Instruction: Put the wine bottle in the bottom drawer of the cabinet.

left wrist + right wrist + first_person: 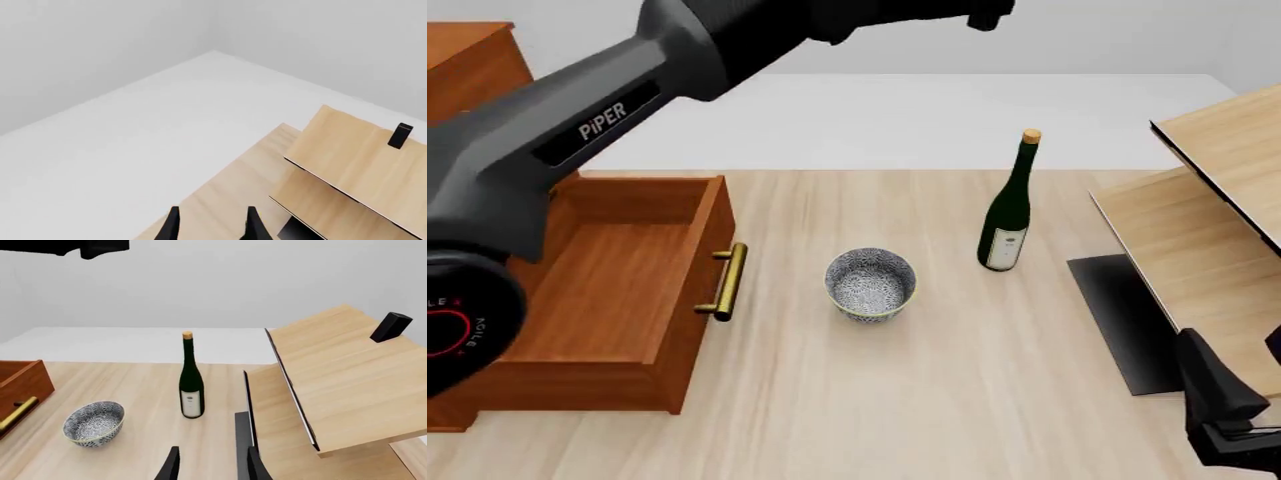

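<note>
The wine bottle (1008, 215) stands upright and ungrasped on the pale wood surface (961, 380), at about 2 o'clock from the speckled bowl (870, 284) and well apart from it. The bottom drawer (614, 290) of the cabinet (474, 60) already stands pulled out at the 9 o'clock side of the front view, its brass handle (729, 281) facing the bowl and its box bare inside.

The right end effector (209, 465) is released, its two dark fingers spread with nothing between them, and in its wrist view it points toward the bottle. The left end effector (211, 225) is likewise released and grasps nothing, looking out past the light-wood furniture (353, 165) to the bare floor, while the left arm (574, 130) stretches high across the drawer.

The step in hand appears to be the reach for the bottle. It would go best if the right arm closes on the wide lower body rather than the slim neck, approaching level so the tall glass is not tipped, then carries it over the bowl, not through it.
</note>
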Robot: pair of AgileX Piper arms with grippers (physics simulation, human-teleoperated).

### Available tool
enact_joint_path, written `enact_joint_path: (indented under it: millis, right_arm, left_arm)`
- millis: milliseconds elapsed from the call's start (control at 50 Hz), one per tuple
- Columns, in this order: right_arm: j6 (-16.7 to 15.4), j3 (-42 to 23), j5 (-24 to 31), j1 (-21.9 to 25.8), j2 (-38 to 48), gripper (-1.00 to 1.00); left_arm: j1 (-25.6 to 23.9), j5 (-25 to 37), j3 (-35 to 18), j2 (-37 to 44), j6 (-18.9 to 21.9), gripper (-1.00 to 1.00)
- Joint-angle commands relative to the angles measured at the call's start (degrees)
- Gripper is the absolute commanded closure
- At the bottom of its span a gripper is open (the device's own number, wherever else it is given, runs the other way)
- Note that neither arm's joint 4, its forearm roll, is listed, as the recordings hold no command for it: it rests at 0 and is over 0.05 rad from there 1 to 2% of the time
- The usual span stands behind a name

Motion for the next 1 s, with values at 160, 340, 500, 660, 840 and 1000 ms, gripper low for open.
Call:
enact_joint_path:
  millis: [160,340,500,660,840,1000]
  right_arm:
    - [0.3,0.0,0.6,0.0,-0.6,-1.0]
    - [0.4,0.0,-1.0,0.0,1.0,-1.0]
    - [0.6,0.0,-0.1,-0.1,0.1,-1.0]
    - [0.7,0.0,0.5,-0.1,-0.4,-1.0]
    - [1.0,0.0,0.0,-0.2,0.1,-1.0]
    - [0.9,0.0,-0.5,-0.1,0.7,-1.0]
  left_arm:
    - [-2.0,-7.6,3.6,1.9,-0.9,-1.0]
    - [-1.4,-9.0,2.9,4.1,-1.3,-1.0]
    - [-1.1,-9.4,1.5,6.6,-2.0,-1.0]
    - [-1.4,-11.1,2.0,8.0,-2.6,-1.0]
    - [-2.1,-12.4,2.1,9.6,-3.0,-1.0]
    - [-3.0,-12.0,-0.8,12.4,-2.9,-1.0]
